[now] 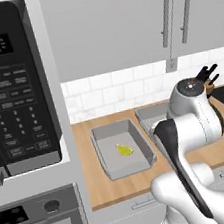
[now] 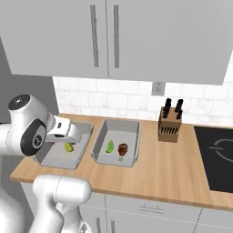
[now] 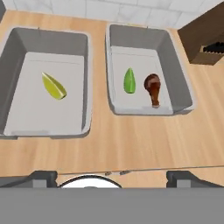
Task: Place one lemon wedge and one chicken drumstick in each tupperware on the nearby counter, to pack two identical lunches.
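Two light-grey tupperware stand side by side on the wooden counter [image 3: 131,140]. The left tupperware [image 3: 11,57] holds one yellow-green lemon wedge [image 3: 54,86], also seen in the left base view as the lemon wedge [image 1: 124,149]. The right tupperware [image 3: 177,70] holds a greener lemon wedge [image 3: 129,81] and a brown chicken drumstick [image 3: 153,89]. My gripper [image 3: 113,178] hangs open and empty above the counter's front edge, in front of both boxes. In the right base view, my hand hovers over the left tupperware [image 2: 50,159], beside the right tupperware [image 2: 98,144].
A knife block [image 2: 169,124] stands on the counter right of the boxes, with a black cooktop [image 2: 218,154] beyond it. A microwave [image 1: 9,88] and an oven fill the tall unit to the left. Wall cabinets hang overhead.
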You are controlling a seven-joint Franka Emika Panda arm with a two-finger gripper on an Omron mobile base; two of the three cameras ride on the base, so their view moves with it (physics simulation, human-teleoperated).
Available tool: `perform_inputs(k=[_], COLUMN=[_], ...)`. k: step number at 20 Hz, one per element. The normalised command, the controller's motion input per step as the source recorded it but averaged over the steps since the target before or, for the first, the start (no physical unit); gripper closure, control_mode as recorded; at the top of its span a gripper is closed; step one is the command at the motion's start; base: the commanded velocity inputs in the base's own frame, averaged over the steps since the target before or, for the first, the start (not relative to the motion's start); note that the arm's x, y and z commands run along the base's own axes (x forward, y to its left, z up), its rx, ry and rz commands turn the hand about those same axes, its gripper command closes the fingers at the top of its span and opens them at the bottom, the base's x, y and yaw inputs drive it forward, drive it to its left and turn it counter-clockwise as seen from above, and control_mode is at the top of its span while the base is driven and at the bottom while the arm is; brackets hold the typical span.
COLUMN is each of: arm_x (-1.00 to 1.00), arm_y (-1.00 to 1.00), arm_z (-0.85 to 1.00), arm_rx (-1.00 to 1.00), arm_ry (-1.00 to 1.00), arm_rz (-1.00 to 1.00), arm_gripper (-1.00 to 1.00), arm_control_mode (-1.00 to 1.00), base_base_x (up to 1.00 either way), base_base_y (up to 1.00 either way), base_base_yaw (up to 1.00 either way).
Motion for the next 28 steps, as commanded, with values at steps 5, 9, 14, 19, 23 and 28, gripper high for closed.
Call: perform_inputs(k=[5, 9, 14, 19, 23, 28], arm_x=[-0.52, 0.00, 0.00, 0.00, 0.00, 0.00], arm_y=[0.00, 0.00, 0.00, 0.00, 0.00, 0.00], arm_z=[-0.23, 0.00, 0.00, 0.00, 0.00, 0.00], arm_rx=[0.00, 0.00, 0.00, 0.00, 0.00, 0.00], arm_ry=[-0.07, 0.00, 0.00, 0.00, 0.00, 0.00], arm_rz=[0.00, 0.00, 0.00, 0.00, 0.00, 0.00], arm_gripper=[-1.00, -1.00, -1.00, -1.00, -1.00, -1.00], arm_control_mode=[1.00, 1.00, 1.00, 1.00, 1.00, 1.00], base_base_x=[-0.40, -1.00, -1.00, -0.86, -0.23, -0.02], base_base_y=[0.00, 0.00, 0.06, 0.77, 1.00, 1.00], base_base_yaw=[0.00, 0.00, 0.06, 0.17, 0.15, 0.10])
